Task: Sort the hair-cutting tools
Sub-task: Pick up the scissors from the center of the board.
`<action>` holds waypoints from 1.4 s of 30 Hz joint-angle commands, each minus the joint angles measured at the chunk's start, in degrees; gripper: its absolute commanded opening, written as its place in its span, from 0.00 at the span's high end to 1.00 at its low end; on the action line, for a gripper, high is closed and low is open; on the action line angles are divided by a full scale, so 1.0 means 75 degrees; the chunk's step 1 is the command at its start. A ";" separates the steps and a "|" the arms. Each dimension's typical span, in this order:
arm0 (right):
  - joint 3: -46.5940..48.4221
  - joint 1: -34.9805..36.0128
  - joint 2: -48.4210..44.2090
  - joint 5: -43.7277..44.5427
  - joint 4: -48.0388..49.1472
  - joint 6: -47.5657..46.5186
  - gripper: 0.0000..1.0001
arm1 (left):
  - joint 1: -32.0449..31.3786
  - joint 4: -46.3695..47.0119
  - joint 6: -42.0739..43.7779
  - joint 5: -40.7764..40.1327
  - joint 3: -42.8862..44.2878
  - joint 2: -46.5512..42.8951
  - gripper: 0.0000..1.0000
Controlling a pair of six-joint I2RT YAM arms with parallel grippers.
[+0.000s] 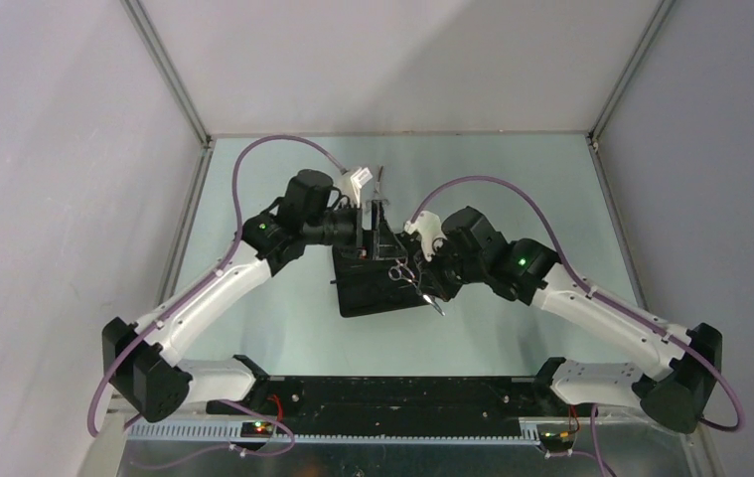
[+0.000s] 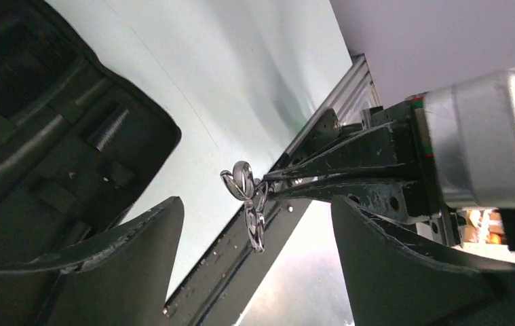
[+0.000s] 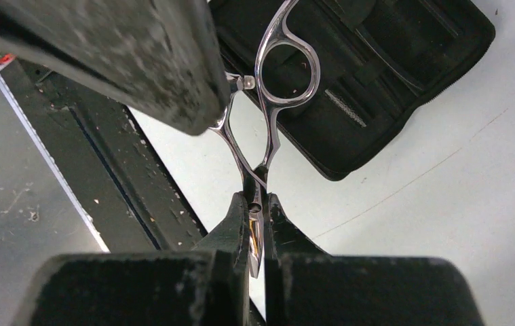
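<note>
My right gripper (image 3: 257, 227) is shut on the blades of a pair of silver scissors (image 3: 275, 102), held above the table with the ring handles pointing away from it. In the top view the scissors (image 1: 414, 280) hang over the open black case (image 1: 377, 293). My left gripper (image 2: 256, 204) is open, its two fingers either side of the scissors' ring handles (image 2: 244, 187). In the right wrist view one left finger (image 3: 125, 54) covers one ring. From above, the left gripper (image 1: 380, 224) sits just behind the case. Another pair of scissors lies on the table behind the case, partly hidden by the left gripper. No combs show clearly.
The black fabric case (image 2: 51, 136) lies open flat on the pale green table (image 1: 512, 169); a slim ridged item (image 3: 342, 107) sits in one of its slots. A black rail (image 1: 392, 393) runs along the near edge between the arm bases. Metal frame posts stand at the back corners.
</note>
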 commanded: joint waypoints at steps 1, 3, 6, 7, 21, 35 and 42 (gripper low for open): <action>0.0441 0.0086 0.0074 -0.0121 0.0210 -0.0608 1.00 | 0.0004 -0.0456 -0.0066 0.0575 0.0228 0.0353 0.17; 0.0443 0.0097 0.0122 -0.0123 0.0264 -0.0636 1.00 | -0.0011 -0.0407 -0.0176 0.0637 0.0078 0.0415 0.27; 0.0439 0.0109 0.0176 -0.0042 0.0277 -0.0650 1.00 | -0.0029 -0.0135 -0.0406 0.0741 -0.0160 0.0421 0.36; 0.0440 0.0115 0.0178 -0.0005 0.0284 -0.0657 1.00 | -0.0047 -0.0101 -0.0450 0.0802 -0.0191 0.0433 0.36; 0.0430 0.0333 0.0294 0.0128 0.0398 -0.0762 1.00 | -0.0048 0.0667 -0.1103 0.0819 -0.0666 0.0509 0.73; 0.0159 -0.0273 0.0697 0.1106 0.1192 0.1025 0.51 | 0.1041 0.1913 -0.1472 -0.0303 -0.2727 -0.0957 1.00; 0.0026 -0.0889 0.1540 0.2560 0.1450 0.2305 0.57 | 0.2320 0.3597 -0.2083 -0.0810 -0.4197 -0.1808 1.00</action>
